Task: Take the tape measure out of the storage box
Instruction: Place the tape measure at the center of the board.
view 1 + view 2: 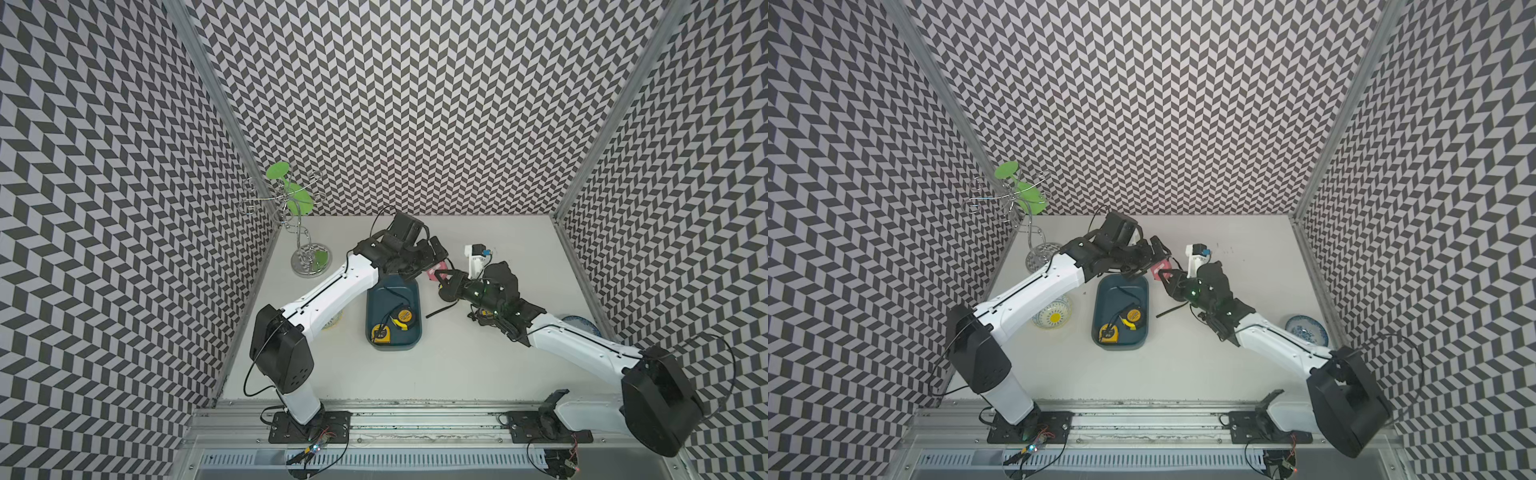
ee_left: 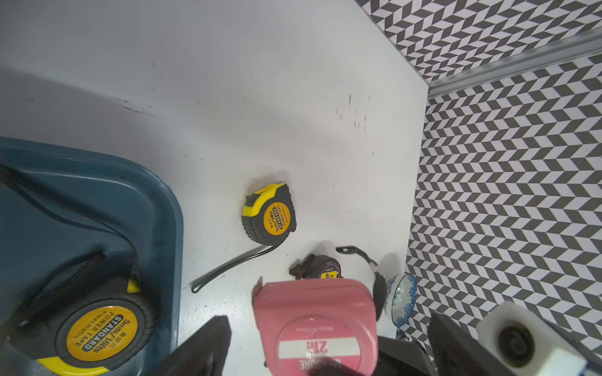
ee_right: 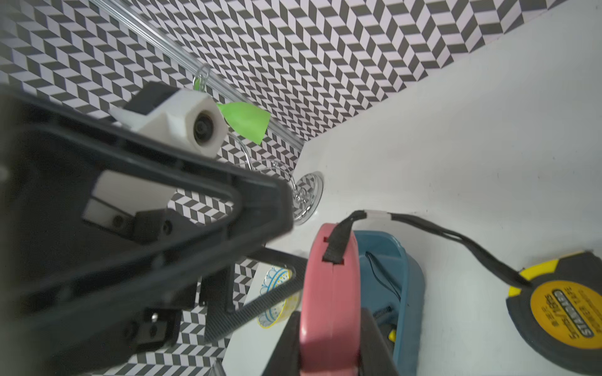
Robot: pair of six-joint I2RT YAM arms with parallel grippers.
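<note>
A pink tape measure (image 1: 434, 273) hangs just beyond the far end of the storage box (image 1: 376, 303), a shallow teal tray. My right gripper (image 3: 329, 351) is shut on the pink tape measure (image 3: 329, 293), one finger on each flat face. My left gripper (image 2: 325, 351) is open, and its fingers (image 2: 202, 345) stand apart from the pink case (image 2: 316, 325) on both sides. Two yellow-and-black tape measures (image 1: 404, 316) (image 1: 381, 332) lie inside the box. Another yellow one (image 2: 268, 215) and a small dark one (image 2: 322, 268) lie on the table outside it.
A chrome wire stand with green leaves (image 1: 299, 216) stands at the back left. A yellow-patterned dish (image 1: 1054, 316) sits left of the box under my left arm. A blue-patterned dish (image 1: 1306, 330) sits by the right wall. Patterned walls close in three sides.
</note>
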